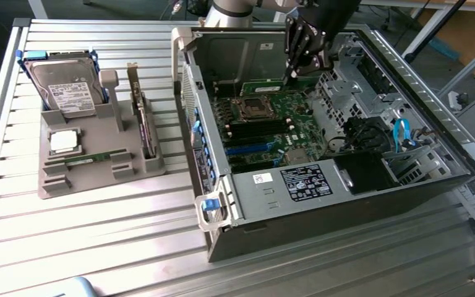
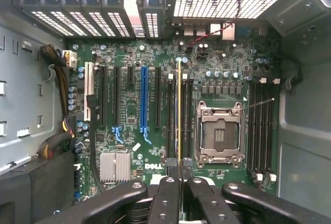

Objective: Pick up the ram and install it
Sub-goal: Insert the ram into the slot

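My gripper (image 1: 295, 69) hangs over the back part of the open computer case (image 1: 221, 213), above the motherboard (image 1: 274, 133). In the wrist view the fingers (image 2: 166, 193) are shut on the ram (image 2: 179, 110). It is seen edge-on as a thin yellow-green line. The ram lines up over the black memory slots (image 2: 170, 115) beside the empty processor socket (image 2: 220, 133). Whether its edge touches a slot I cannot tell. A second green ram stick (image 1: 87, 158) lies in the grey holder (image 1: 97, 182) on the exterior view's left.
The holder also carries a hard drive (image 1: 64, 86), a square silver processor chip (image 1: 64, 141) and an upright dark expansion card (image 1: 143, 117). More memory slots (image 2: 261, 125) lie on the socket's other side. A blue slot (image 2: 144, 100) and cables (image 2: 57, 74) are nearby.
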Motion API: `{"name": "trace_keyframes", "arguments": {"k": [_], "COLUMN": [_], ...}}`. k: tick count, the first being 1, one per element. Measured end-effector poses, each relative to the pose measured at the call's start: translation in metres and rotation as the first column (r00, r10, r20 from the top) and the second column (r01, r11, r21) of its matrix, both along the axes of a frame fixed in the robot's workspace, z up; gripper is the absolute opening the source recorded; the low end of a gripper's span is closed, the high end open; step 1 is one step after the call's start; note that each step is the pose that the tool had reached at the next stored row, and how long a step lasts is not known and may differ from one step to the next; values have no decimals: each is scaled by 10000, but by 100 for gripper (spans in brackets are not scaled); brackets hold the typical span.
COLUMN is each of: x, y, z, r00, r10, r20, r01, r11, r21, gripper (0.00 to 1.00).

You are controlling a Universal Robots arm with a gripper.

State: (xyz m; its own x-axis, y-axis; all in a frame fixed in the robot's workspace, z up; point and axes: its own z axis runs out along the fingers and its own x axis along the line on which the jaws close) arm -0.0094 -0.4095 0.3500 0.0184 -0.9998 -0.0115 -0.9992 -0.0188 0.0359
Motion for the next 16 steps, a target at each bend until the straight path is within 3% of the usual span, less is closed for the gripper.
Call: {"name": "trace_keyframes", "arguments": {"k": [16], "x": [0], "y": [0], "z": [-118], "r00": [10000], "r10": [0], "r20": [0], "r01": [0], "r11": [10000], "r21": [0], "gripper": [12]}}
